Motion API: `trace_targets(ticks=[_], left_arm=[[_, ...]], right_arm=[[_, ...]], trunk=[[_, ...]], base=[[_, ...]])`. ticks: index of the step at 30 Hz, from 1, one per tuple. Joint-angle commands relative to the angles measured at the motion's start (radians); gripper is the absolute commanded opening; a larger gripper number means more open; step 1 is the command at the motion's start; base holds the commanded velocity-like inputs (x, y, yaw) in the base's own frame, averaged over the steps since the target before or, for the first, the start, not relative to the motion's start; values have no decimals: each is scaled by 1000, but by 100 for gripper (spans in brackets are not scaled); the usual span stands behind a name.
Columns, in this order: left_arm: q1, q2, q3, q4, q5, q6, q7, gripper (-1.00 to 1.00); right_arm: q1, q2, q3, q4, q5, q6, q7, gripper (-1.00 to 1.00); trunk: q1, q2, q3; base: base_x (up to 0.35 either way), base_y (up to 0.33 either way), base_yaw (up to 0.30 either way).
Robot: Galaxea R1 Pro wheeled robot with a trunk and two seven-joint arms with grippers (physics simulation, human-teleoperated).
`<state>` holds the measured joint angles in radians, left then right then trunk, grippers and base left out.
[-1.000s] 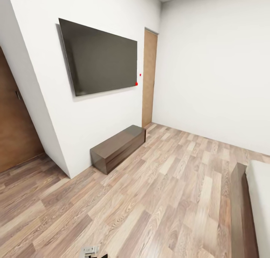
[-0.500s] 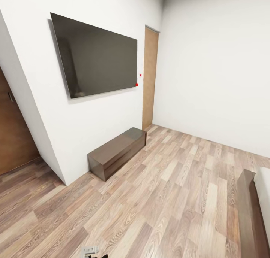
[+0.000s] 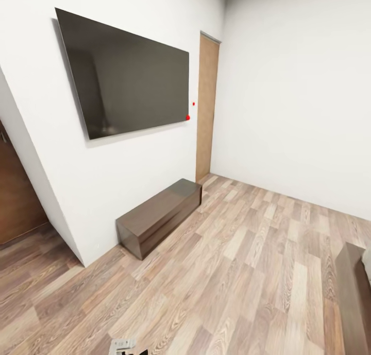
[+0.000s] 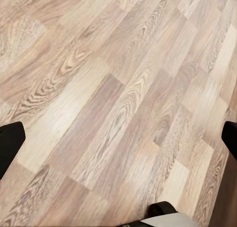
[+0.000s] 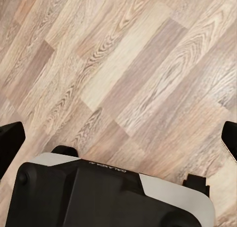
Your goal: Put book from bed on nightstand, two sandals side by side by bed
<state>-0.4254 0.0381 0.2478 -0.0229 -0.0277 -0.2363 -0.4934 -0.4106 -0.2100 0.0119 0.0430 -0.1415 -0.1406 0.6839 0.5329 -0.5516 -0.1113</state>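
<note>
Bed corner edging into head view at right of plank floor; book, sandals out of frame.
Both grippers spread wide, empty, hanging over bare planks for travel; long cabinet under wall screen.

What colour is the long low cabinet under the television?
Dark brown wood; the cabinet shows best in the head view.

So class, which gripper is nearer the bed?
Left, probably: a dark edge like the bed frame shows in its view. Right gripper and left gripper both hang over floor, away from it.
</note>
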Motion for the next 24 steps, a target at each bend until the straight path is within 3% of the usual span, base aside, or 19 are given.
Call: trace_targets(ticks=[1, 24], left_arm=[[-1, 0, 5, 1, -3, -3, -4, 100], [-1, 0, 5, 1, -3, -3, -4, 100]], right_arm=[[-2, 0, 2, 4, -7, -5, 5, 100], [-2, 0, 2, 4, -7, -5, 5, 100]], trunk=[[1, -2, -2], [1, -2, -2]], base=[[333, 0, 0], [333, 0, 0]])
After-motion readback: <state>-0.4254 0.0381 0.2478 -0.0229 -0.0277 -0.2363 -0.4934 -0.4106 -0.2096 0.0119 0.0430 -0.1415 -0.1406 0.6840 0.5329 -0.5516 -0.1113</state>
